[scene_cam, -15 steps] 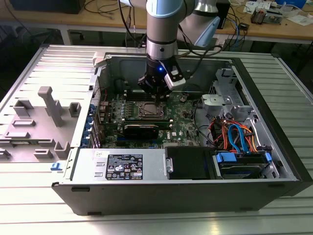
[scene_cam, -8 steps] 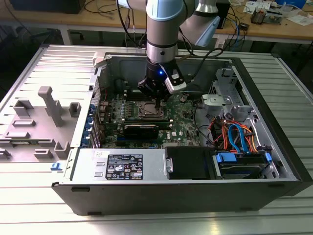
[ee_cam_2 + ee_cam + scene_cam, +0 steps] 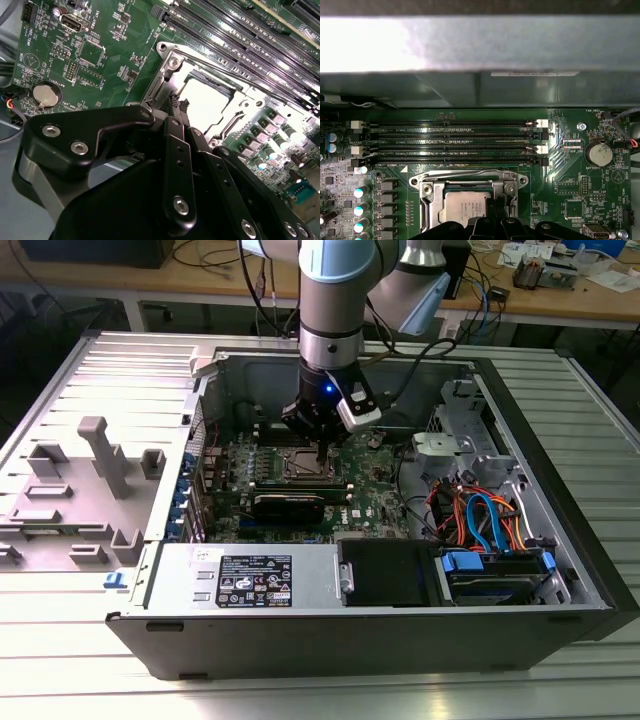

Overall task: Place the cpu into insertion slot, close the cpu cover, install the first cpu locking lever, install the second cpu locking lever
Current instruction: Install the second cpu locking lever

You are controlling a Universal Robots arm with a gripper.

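End effector (image 3: 182,117) is positioned directly over the insertion slot (image 3: 306,466) in the open computer case (image 3: 560,540); its fingers are drawn nearly together, with nothing visibly gripped. The cpu (image 3: 465,209) is seated in the slot, framed by the cpu cover (image 3: 427,202).

- The gripper (image 3: 181,117) had matt black fingers that looked like plastic or coated metal, set with shiny steel screws.
- The cpu (image 3: 465,207) showed a smooth silvery metal top with a dull sheen.
- The cpu cover (image 3: 427,207) was bright bare metal, glossy where the light struck it.
- The circuit board (image 3: 570,200) was green with a slight gloss.
- The memory slots (image 3: 450,142) were black plastic with white plastic clips.
- The computer case (image 3: 330,635) was dull grey sheet metal.
- The table (image 3: 320,695) was ribbed, brushed metal.
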